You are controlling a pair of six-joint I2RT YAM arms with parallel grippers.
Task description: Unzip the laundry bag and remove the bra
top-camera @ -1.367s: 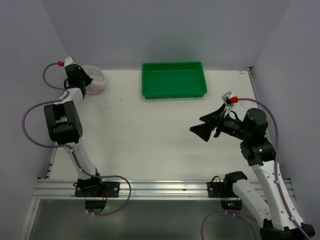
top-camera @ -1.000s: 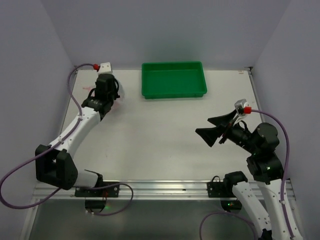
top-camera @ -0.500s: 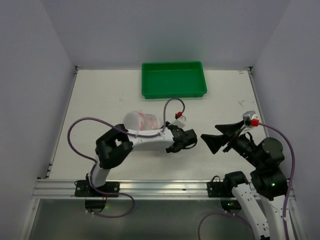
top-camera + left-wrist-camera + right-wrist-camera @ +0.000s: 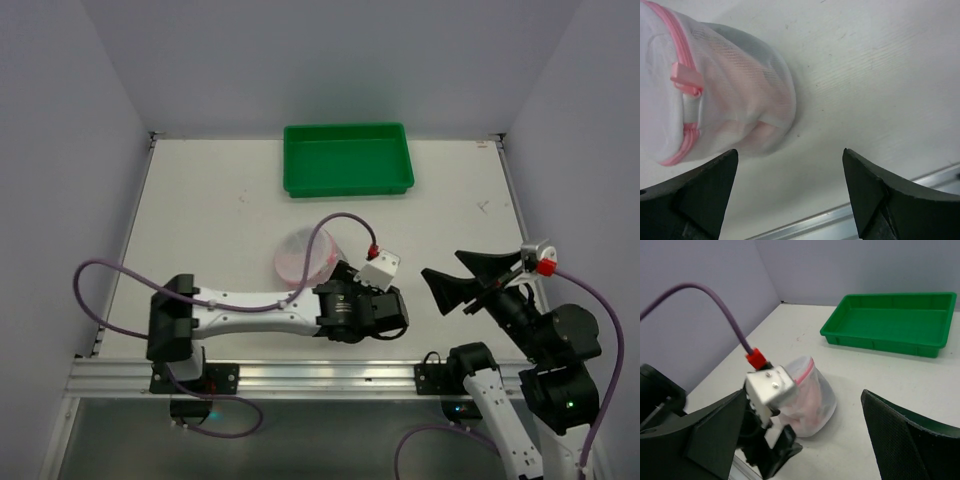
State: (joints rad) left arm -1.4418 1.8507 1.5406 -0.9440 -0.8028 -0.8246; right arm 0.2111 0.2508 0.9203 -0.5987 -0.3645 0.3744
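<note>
The left arm [image 4: 255, 305] is lying stretched low from its base at the near left out toward the right. Its wrist is aiming the left gripper [image 4: 790, 152] downward, and both fingers [image 4: 695, 195] are standing wide apart. The right arm [image 4: 545, 335] is standing raised over its base at the near right, holding the right gripper [image 4: 437, 288] roughly level and pointing left toward the other wrist, its two fingers [image 4: 705, 435] gaping just as wide.

Upper left before me: round pouch of fine translucent white mesh cloth [image 4: 735, 100]; white tabletop [image 4: 880, 75] matt, faintly grained.
</note>
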